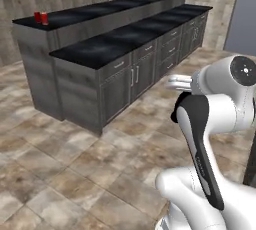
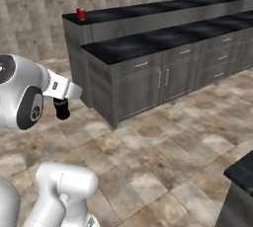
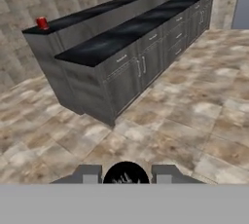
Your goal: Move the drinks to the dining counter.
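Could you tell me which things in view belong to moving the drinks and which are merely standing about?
Belongs to the job:
- red cans on the raised ledge
- dining counter, two-level
- dark bottle, held in the shut gripper

Merely standing about:
- black-topped block, lower right of the right base view
- tiled floor

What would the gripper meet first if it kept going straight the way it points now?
Probably the lower cabinet front of the dining counter: the gripper, shut on a dark bottle, points forward and downward. Depth is uncertain.
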Motion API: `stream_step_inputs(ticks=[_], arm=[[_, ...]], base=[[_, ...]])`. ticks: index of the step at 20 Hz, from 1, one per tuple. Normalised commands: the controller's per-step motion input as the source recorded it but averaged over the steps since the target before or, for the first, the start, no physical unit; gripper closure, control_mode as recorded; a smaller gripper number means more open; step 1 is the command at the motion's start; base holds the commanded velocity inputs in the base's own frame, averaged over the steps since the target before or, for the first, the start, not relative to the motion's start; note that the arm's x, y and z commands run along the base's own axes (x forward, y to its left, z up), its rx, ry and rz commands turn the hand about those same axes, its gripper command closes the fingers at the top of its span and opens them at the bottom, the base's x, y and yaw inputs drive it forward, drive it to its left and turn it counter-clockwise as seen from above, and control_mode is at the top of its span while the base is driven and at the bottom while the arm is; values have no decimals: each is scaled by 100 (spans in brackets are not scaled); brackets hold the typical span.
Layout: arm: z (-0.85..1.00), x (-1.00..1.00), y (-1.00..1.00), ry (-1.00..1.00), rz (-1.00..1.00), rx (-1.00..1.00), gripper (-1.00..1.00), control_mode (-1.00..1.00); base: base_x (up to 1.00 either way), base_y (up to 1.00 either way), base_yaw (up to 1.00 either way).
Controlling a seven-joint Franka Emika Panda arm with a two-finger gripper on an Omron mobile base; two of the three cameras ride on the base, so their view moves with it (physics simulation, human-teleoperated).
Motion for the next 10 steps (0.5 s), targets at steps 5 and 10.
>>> stream_step_inputs(ticks=[5, 10], arm=[[0, 0, 0, 0, 0, 0, 100, 100], [0, 0, 0, 0, 0, 0, 100, 100]], base=[[78, 100, -14], [78, 100, -20]])
